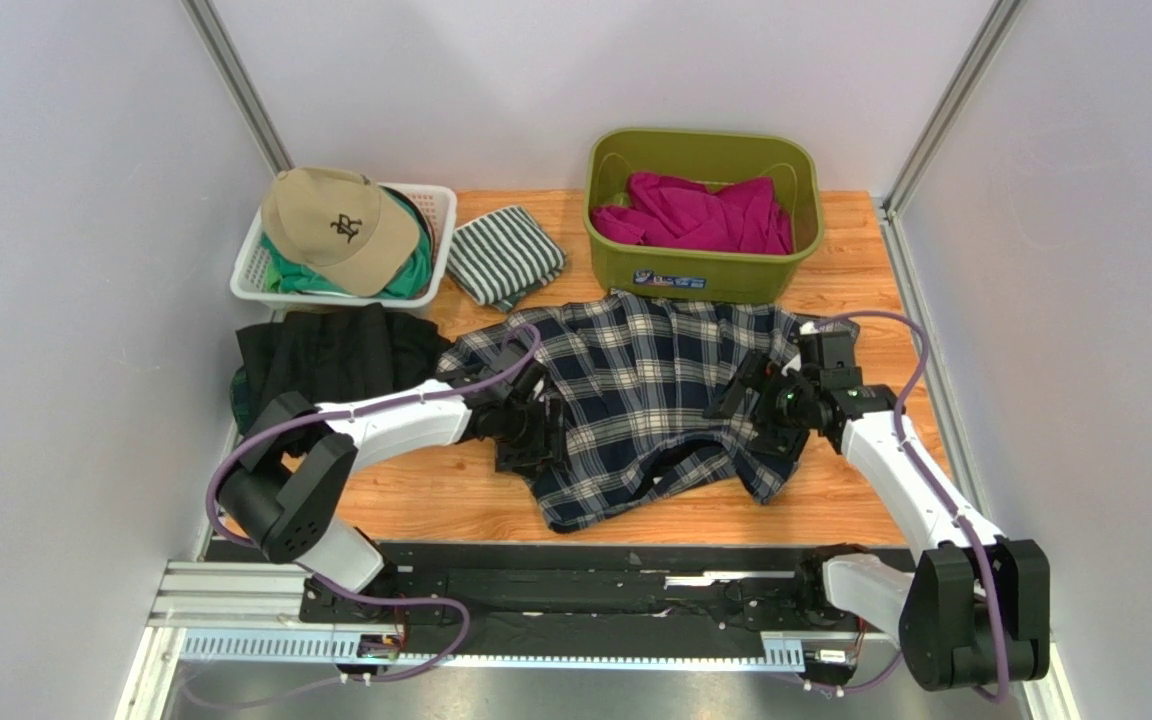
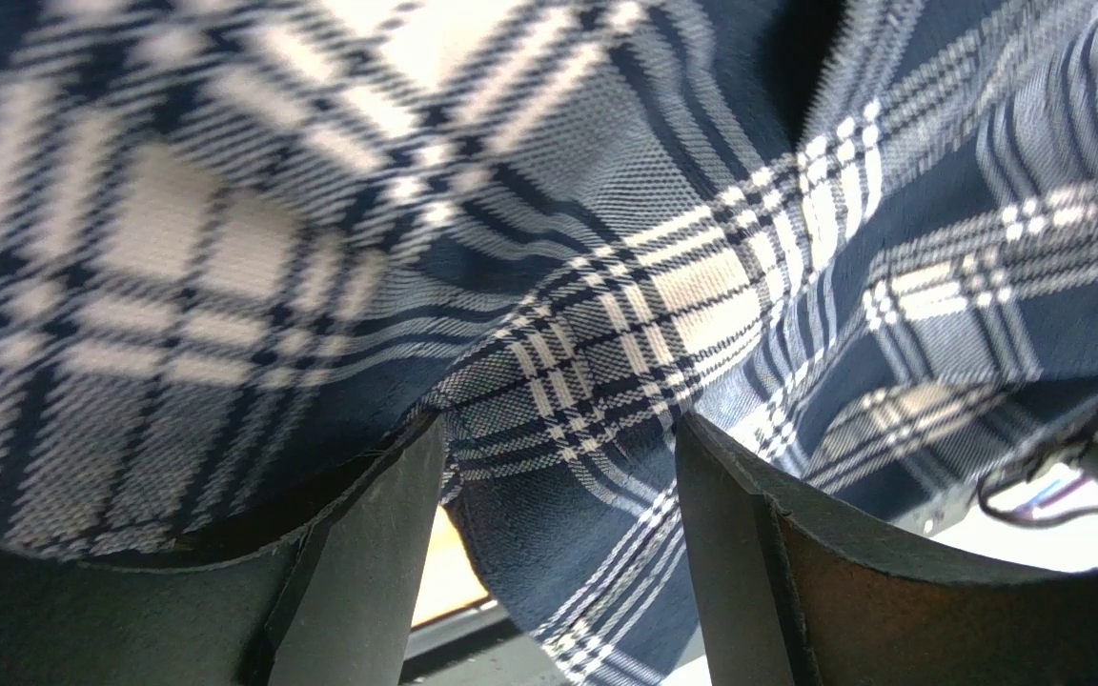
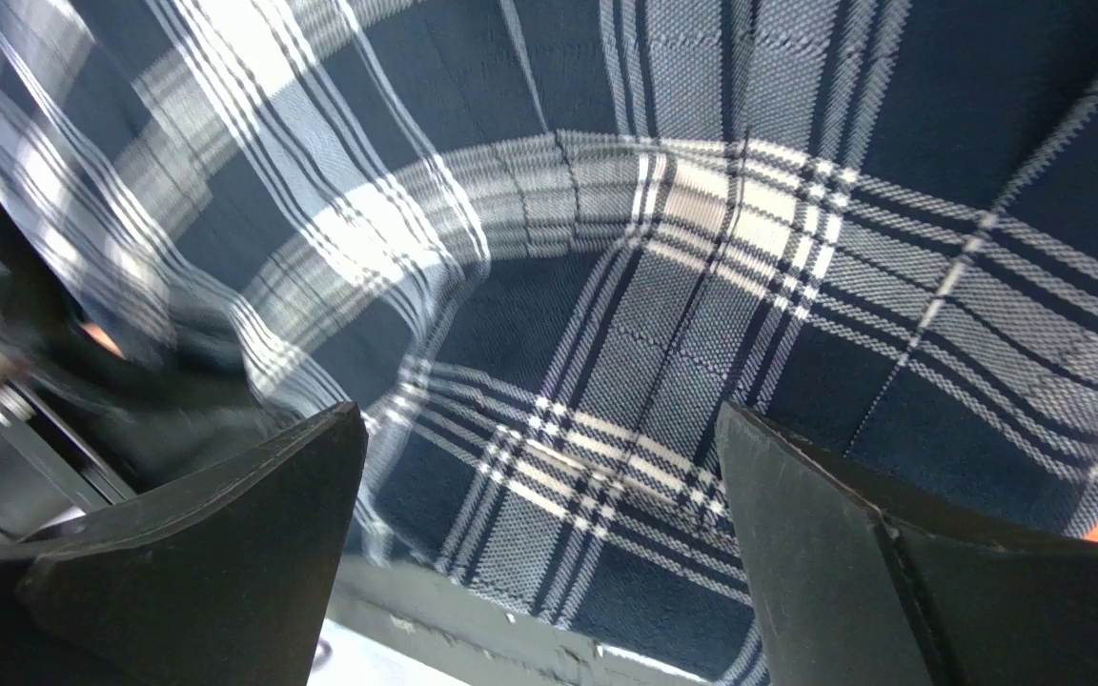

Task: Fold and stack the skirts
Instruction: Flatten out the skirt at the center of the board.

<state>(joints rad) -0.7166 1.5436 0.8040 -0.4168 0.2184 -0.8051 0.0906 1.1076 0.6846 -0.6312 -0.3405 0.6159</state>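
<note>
Plaid skirt (image 1: 642,398): rumpled, middle of the surface (image 1: 425,503), between both hands.
Left hand (image 2: 558,425): fingers apart, cloth fold between, not pinched.
Right hand (image 3: 541,418): wide open, nothing held.
Advice: pinch matching edges, fold evenly.

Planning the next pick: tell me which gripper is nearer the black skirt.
Left. The left gripper is at the left edge of the navy plaid skirt, right of the black skirt; the right gripper is at its right side, farther off.
</note>
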